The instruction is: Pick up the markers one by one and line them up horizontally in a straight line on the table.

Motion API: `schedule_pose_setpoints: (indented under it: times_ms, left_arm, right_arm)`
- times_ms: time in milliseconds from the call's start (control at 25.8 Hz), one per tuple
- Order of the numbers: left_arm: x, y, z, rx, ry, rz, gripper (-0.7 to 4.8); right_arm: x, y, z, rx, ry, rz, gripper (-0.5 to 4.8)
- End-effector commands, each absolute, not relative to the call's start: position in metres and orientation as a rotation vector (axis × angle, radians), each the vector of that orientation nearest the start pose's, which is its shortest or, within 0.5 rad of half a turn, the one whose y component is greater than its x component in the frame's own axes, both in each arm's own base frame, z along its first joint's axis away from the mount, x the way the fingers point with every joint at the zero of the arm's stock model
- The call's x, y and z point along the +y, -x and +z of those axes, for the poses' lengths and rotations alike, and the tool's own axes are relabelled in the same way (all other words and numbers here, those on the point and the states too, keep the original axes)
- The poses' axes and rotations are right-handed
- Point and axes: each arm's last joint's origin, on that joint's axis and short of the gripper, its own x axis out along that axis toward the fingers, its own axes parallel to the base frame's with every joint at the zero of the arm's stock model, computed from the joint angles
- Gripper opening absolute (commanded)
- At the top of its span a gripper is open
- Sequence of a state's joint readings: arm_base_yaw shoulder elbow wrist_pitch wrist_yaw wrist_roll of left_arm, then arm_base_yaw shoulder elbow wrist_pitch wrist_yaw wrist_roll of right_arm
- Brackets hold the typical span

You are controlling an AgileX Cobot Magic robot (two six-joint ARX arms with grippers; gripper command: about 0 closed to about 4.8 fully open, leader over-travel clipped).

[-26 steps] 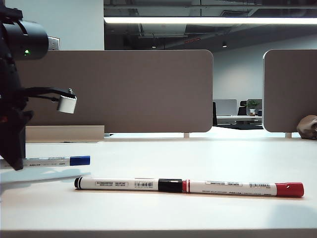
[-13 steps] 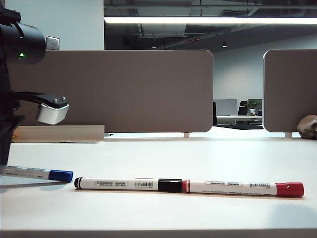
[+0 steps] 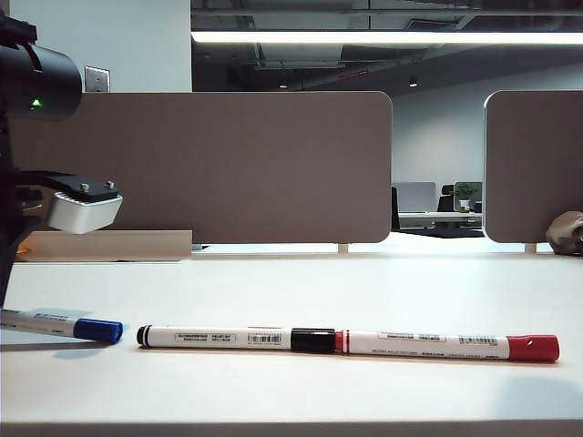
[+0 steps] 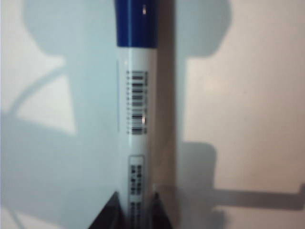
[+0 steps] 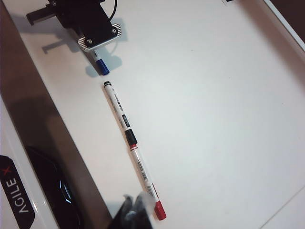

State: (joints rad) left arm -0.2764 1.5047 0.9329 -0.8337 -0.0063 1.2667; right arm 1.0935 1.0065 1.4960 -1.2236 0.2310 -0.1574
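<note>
Black marker [image 3: 232,338] and red marker [image 3: 446,344] lie end to end across the lower middle of the exterior frame — black cap butting the red band, barrels on one line; that pair is your reference line on the table [image 3: 364,282].

Blue marker [image 3: 64,325] sits at the lower left of the exterior frame, cap end pointing toward the black marker's near tip, a small gap between them; its cap end looks down on or very near the table, the barrel sloping slightly upward to the left where it runs out of frame. It reads as the third member being brought into line, hence the cap aimed at the black one's end.

Left gripper [image 4: 136,205]: at the far left edge in the exterior view, low over the table; in the left wrist view the white barrel runs between the two dark finger tips at the bottom centre, jaws narrowly parted and closed around it — you have hold of the blue marker, not released.

Right gripper [image 5: 131,212]: bottom of its own wrist view, hanging over the red cap end; fingers pressed together, holding nothing; parked clear so as not to disturb the placed pair.

Judgement: last marker, placement nearly done; check collinearity before you let go.
</note>
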Motion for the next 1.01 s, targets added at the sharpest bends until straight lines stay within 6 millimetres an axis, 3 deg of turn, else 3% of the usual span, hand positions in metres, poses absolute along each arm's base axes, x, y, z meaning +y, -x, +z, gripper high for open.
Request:
schedule_pose_setpoints:
  times_ms: [39,503,658,1006]
  left_arm:
    - [-0.071,-0.247,0.19,1.034,-1.238,-1.144,0.26]
    - [-0.073,-0.251,0.183,1.01,-1.207,-1.172,0.28]
    - [-0.073,-0.252,0.183,1.008,-1.207,-1.172,0.7]
    - [-0.074,-0.251,0.183,1.003,-1.198,-1.179,0.91]
  right_arm:
    - [0.117,-0.068,0.43,0.545,0.615,0.878,-0.01]
    - [0.103,-0.061,0.434,0.518,0.593,0.878,-0.01]
    - [0.099,-0.058,0.436,0.506,0.584,0.879,-0.01]
    - [0.095,-0.057,0.436,0.502,0.581,0.879,-0.01]
